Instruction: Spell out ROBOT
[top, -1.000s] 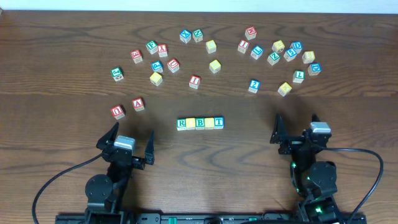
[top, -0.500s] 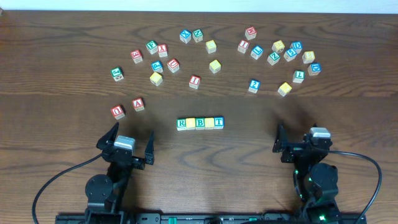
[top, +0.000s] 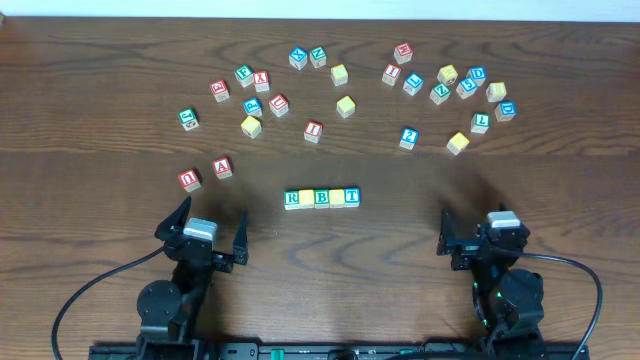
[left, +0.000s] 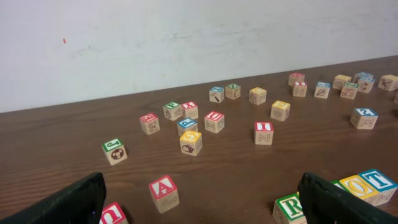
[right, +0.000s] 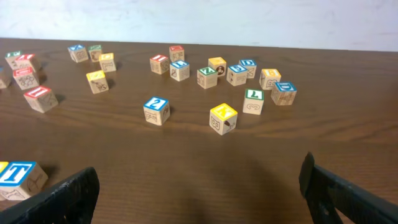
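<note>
Five wooden cubes stand touching in a row at the table's middle: green R, yellow top, green B, yellow top, blue T. In the left wrist view the R shows beside the right finger, with a yellow O and the T behind it. My left gripper is open and empty, near and left of the row. My right gripper is open and empty, near and right of it. The T lies at the far left of the right wrist view.
Several loose cubes are scattered across the far half of the table. A red A cube and another red-lettered cube lie just ahead of my left gripper. A blue 2 cube and a yellow cube lie ahead of the right one.
My right arm has drawn back toward the near edge of the table, jaws still wide. The left arm and the cubes have not moved.
</note>
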